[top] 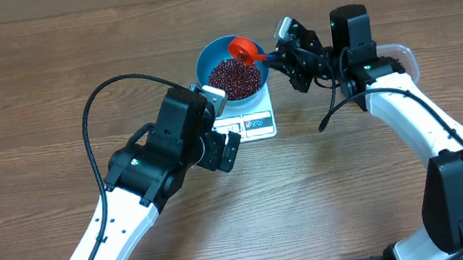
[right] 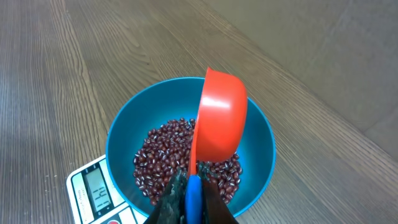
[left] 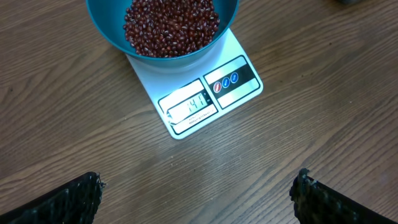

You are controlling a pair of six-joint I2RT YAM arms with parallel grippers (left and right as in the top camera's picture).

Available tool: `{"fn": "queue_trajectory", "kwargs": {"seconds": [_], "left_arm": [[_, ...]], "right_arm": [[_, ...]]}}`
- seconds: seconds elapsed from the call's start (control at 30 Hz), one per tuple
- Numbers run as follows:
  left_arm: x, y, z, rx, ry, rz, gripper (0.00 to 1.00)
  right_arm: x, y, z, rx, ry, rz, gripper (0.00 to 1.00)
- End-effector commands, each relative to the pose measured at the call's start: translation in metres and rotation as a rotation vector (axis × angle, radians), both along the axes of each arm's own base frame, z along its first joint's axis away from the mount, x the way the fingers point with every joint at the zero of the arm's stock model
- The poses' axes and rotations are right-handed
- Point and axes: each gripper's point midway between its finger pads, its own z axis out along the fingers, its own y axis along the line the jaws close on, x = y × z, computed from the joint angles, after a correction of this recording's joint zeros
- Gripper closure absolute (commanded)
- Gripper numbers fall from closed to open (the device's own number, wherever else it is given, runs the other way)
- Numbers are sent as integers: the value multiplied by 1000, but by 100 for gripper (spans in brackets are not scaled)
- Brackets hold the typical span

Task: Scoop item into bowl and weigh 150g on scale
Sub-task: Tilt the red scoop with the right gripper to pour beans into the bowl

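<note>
A round, deep, bright blue bowl [top: 206, 63] sits on the small flat white rectangular kitchen scale [top: 259, 123], which lies toward the far edge of the wooden table [top: 33, 74], its display strip facing the near edge and reading 141. The heap of small dark red-brown beans [left: 171, 25] fills the bowl's bottom. The right gripper [right: 193, 202] has its fingers clamped on the blue handle of a red plastic scoop [right: 221, 115], which is tipped on its side above the bowl's far-right rim. The left gripper [left: 198, 190] hovers over bare wood just nearer than the scale, fingers spread wide apart, touching nothing.
</note>
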Motion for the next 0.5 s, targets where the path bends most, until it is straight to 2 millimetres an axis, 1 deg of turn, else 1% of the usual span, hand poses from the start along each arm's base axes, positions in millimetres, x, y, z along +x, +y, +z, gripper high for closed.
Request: {"fn": "queue_trajectory", "kwargs": {"seconds": [0.0, 0.47], "left_arm": [[-1, -1, -4, 8, 8, -16, 1], [-1, -1, -4, 7, 7, -16, 0]], "right_arm": [[0, 1, -1, -4, -2, 2, 96], [1, 1, 0, -3, -9, 2, 96]]}}
